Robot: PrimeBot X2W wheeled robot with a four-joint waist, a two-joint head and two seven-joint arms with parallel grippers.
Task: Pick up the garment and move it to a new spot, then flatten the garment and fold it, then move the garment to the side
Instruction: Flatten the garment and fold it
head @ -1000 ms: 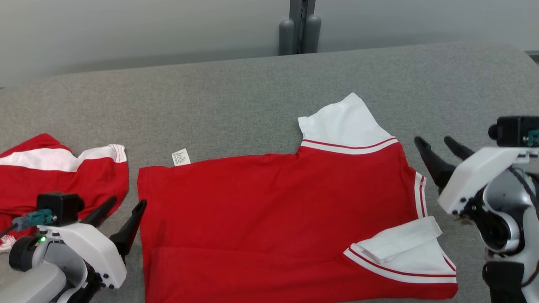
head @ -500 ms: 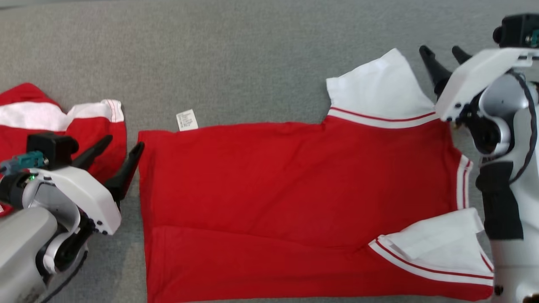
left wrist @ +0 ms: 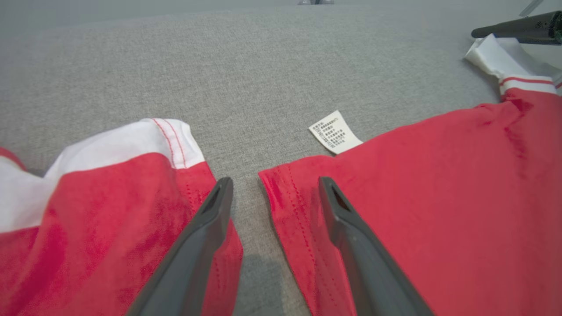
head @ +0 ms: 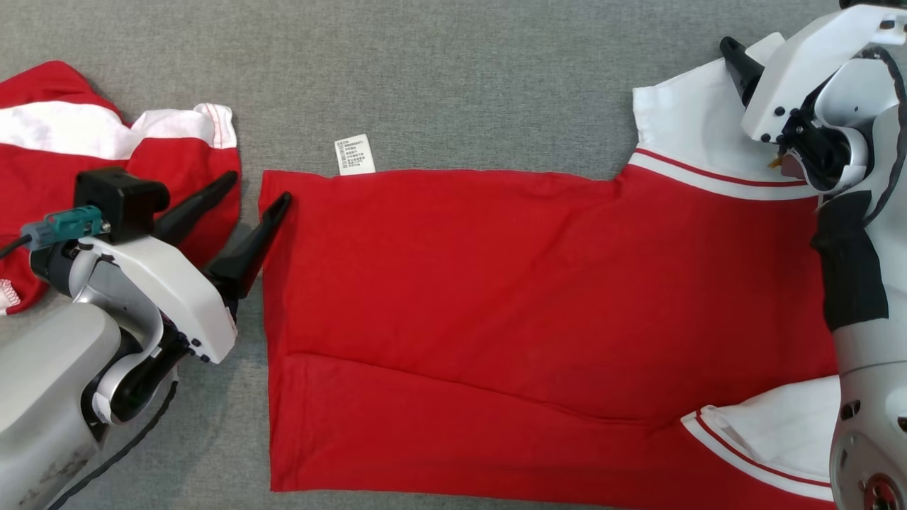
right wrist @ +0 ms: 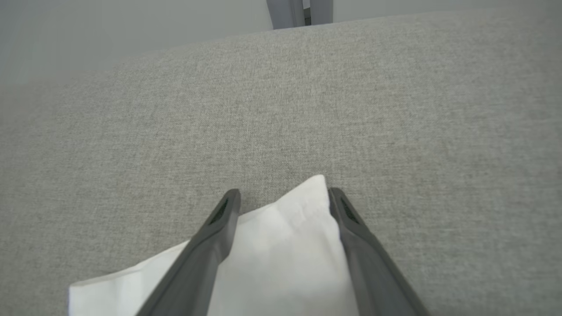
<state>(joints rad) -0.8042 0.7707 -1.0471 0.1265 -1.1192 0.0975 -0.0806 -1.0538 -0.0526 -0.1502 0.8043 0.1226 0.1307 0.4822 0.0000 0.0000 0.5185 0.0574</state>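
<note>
The garment (head: 531, 297) is a red shirt with white sleeves, lying flat on the grey surface with a white label (head: 354, 154) at its far hem edge. My left gripper (head: 255, 191) is open at the far left hem corner. In the left wrist view its fingers (left wrist: 275, 181) straddle that corner (left wrist: 281, 188), with the right finger over red cloth. My right gripper (head: 752, 42) is open over the far white sleeve (head: 687, 134). In the right wrist view its fingers (right wrist: 284, 193) stand on either side of the sleeve's tip (right wrist: 281, 263).
A second red and white garment (head: 85, 142) lies crumpled at the left, close to my left gripper's outer finger (left wrist: 206, 228). Bare grey fabric surface (head: 460, 71) stretches beyond the shirt. A near white sleeve (head: 772, 432) lies by my right arm.
The head camera has tilted down. My left gripper has moved forward along the hem to its far corner. My right gripper has moved from beside the collar to over the far sleeve.
</note>
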